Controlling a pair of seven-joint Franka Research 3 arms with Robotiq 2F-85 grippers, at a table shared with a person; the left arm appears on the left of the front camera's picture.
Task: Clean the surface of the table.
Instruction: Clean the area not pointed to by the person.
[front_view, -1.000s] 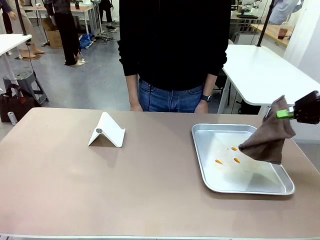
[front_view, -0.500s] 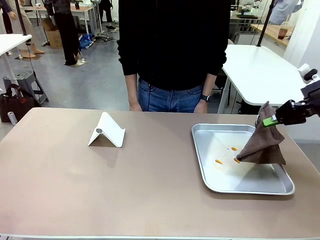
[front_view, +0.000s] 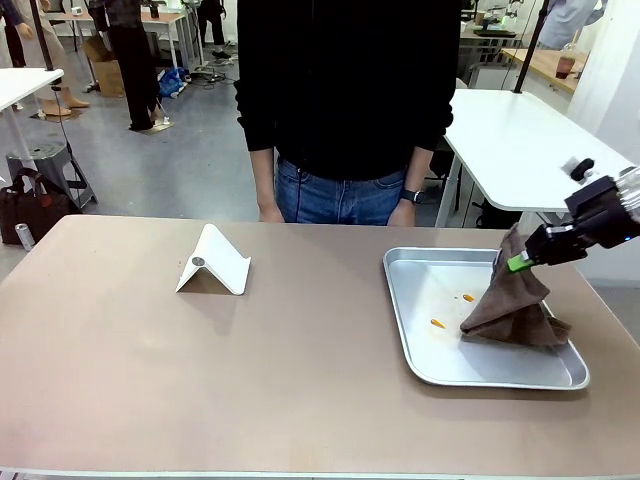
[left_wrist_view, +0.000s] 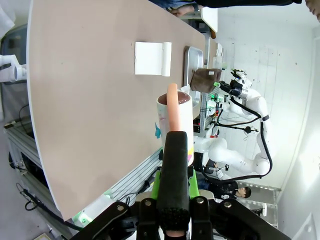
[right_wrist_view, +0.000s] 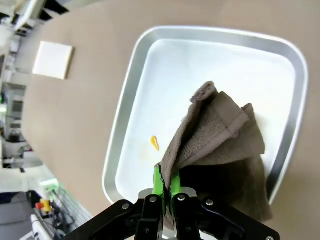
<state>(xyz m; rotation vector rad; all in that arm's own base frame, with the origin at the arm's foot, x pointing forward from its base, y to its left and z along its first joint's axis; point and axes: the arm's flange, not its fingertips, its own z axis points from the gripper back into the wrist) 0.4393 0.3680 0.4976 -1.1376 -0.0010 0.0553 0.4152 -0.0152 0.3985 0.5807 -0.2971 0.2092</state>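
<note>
The tan desk (front_view: 150, 340) spans the scene, with a metal tray (front_view: 430, 285) on its right. The right jaws, clamped on a brown cloth (front_view: 510, 310), hold it against the tray floor. This looks like the wiping step, and the next move calls for a drag left across the orange spots (front_view: 438, 323). The left jaws grip a mug (left_wrist_view: 182, 117).

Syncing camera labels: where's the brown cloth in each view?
Front: brown cloth at right, draped into the metal tray, pinched by the right gripper.
Left wrist: cloth small, right of centre near the top, above the white cup.
Right wrist: cloth centre-right, rising from the gripper's fingers.
Shared landmark: the white folded stand.
</note>
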